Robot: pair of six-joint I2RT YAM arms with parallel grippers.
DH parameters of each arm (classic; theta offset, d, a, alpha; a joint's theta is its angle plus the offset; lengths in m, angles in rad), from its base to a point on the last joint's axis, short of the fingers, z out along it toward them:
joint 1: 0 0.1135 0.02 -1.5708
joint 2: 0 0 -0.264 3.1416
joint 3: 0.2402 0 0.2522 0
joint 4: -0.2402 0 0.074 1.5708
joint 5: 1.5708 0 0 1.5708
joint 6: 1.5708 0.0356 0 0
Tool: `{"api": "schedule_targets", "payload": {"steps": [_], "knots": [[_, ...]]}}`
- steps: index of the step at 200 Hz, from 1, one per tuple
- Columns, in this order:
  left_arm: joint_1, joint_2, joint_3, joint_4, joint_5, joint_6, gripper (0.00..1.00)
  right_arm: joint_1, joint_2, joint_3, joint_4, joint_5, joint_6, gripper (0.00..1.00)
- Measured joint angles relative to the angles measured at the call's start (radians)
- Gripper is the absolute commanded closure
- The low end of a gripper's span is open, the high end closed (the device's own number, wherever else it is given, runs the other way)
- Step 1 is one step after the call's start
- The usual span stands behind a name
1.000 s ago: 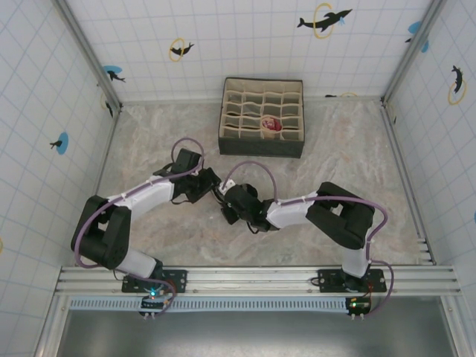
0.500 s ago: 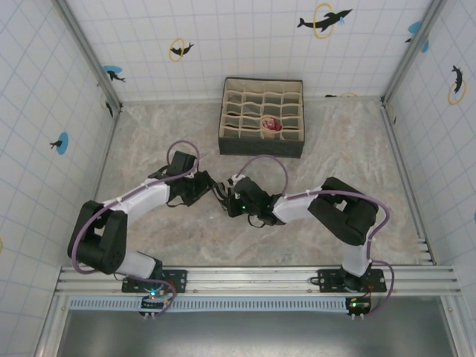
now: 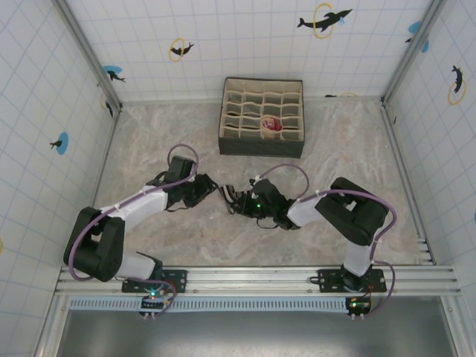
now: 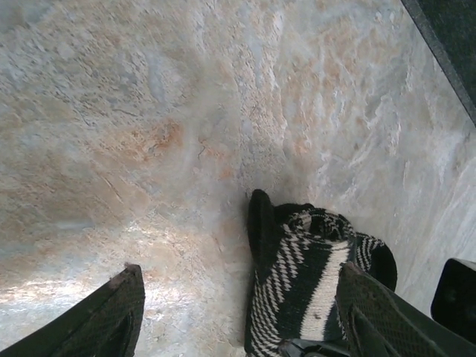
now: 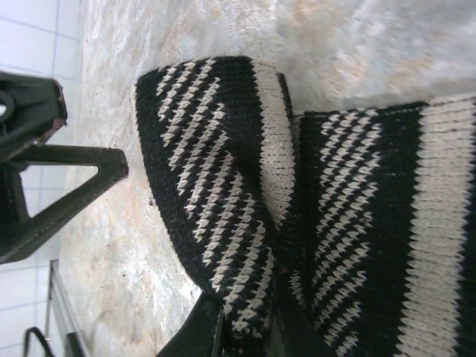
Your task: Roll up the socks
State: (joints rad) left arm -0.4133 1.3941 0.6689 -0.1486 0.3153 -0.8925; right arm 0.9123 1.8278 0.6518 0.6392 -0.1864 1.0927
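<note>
Quick headcount: two robot arms, a left arm (image 3: 141, 201) and a right arm (image 3: 327, 208), on one table (image 3: 149, 141). One striped sock (image 3: 232, 198), black and white, lying between them, and that's the only loose sock I can find. One organiser box (image 3: 260, 146) at the far side, split into lots of little compartments, too small to count properly. One reddish bundle (image 3: 273, 126) sits in one of them. The dolphin stickers (image 3: 323, 18) on the walls come to several, but some are cut off.
</note>
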Motion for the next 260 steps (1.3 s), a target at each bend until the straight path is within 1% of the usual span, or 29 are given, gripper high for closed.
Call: {"api": "schedule_targets", "payload": {"steps": [31,62,113,125,157,183,205,222,241,260], "knots": [[-0.064,0.008,-0.004,0.065,0.033,0.006,0.34,-0.014,-0.009,-0.039,0.044,-0.016,0.059,1.0],[-0.117,0.05,-0.004,0.114,0.056,0.021,0.4,-0.026,-0.009,-0.069,0.087,-0.031,0.092,1.0],[-0.148,0.119,-0.003,0.148,0.059,0.021,0.43,-0.031,-0.009,-0.091,0.124,-0.037,0.112,1.0],[-0.158,0.138,0.0,0.159,0.058,0.021,0.45,-0.034,-0.009,-0.093,0.126,-0.039,0.114,1.0],[-0.18,0.191,0.034,0.183,0.059,0.021,0.64,-0.037,-0.009,-0.102,0.14,-0.043,0.12,1.0],[-0.183,0.218,0.055,0.19,0.061,0.013,0.86,-0.044,-0.01,-0.106,0.148,-0.044,0.114,1.0],[-0.183,0.232,0.072,0.188,0.063,0.014,1.0,-0.051,-0.022,-0.106,0.132,-0.042,0.091,0.84],[-0.188,0.24,0.084,0.183,0.061,0.014,1.0,-0.056,-0.048,-0.103,0.087,-0.032,0.053,0.73],[-0.193,0.249,0.101,0.173,0.062,0.021,1.0,-0.056,-0.096,-0.076,-0.034,-0.009,-0.019,0.6],[-0.194,0.251,0.108,0.164,0.062,0.032,1.0,-0.056,-0.143,-0.02,-0.214,0.022,-0.108,0.55]]}}
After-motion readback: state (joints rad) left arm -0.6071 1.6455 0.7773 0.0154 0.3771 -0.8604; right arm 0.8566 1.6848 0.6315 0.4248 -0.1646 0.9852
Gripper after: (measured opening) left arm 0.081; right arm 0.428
